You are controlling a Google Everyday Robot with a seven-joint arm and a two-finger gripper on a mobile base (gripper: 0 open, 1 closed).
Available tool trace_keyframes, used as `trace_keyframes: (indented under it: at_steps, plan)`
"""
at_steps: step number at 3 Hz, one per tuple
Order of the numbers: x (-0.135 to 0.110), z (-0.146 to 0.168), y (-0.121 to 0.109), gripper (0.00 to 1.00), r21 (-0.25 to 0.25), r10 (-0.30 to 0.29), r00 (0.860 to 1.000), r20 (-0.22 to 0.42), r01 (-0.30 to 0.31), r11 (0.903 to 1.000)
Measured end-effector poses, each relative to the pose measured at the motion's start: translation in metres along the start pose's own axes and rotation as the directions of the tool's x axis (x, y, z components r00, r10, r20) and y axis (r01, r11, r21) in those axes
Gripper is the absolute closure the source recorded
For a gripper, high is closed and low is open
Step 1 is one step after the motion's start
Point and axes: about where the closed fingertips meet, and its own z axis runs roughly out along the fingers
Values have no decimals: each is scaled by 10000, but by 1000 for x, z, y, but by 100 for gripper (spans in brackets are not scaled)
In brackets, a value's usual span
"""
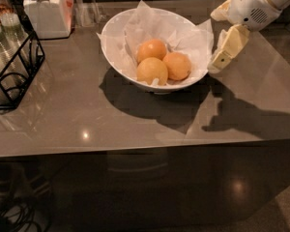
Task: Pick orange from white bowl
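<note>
end effector (222, 52) beside bowl (115, 62), arm (261, 4) apparently cropped

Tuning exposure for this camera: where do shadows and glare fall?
Camera view: the white bowl casts a dark shadow forward on the table; the gripper, beside the bowl's right rim, casts another at right; glare spots near the front edge.

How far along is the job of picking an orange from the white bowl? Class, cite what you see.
Done: nothing lifted; every orange lies in the white bowl. In hand: the gripper hangs beside the bowl's right rim. Left: reach in, grasp, lift.
</note>
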Motion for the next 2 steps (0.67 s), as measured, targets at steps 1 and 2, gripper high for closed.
trace_keyframes:
  at_steps: [1, 2]
  plan:
    - [-12, 30, -4, 0, -580, -95, 9996, 278, 111, 9983]
    - [-12, 32, -5, 14, -596, -93, 9996, 281, 110, 9982]
